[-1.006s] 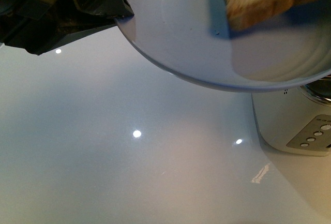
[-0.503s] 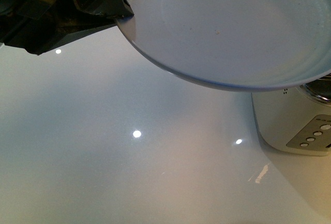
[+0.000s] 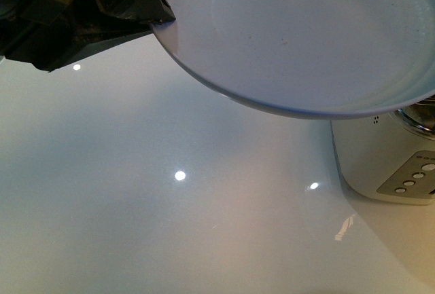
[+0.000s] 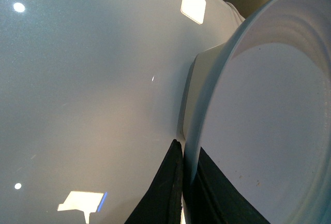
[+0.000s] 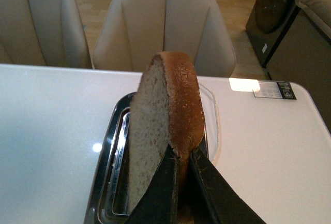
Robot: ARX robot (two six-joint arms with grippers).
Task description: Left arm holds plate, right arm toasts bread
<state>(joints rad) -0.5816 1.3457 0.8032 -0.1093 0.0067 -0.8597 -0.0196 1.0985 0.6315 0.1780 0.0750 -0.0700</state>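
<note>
White bench [image 3: 136, 206]. Left hand [image 4: 187, 188] grips bare plate [image 3: 306, 36]; right hand [image 5: 181, 182] grips bread [image 5: 165, 115] over toaster [image 5: 106, 172] (slot seemingly aligned). Next: lower it straight.

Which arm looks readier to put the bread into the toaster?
Right. Its fingers grip the bread upright over the toaster slot, while the left fingers are clamped on the plate rim.

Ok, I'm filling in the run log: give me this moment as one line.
left gripper: shut on plate rim | right gripper: shut on bread, upright at toaster slot | bread: off plate
</note>
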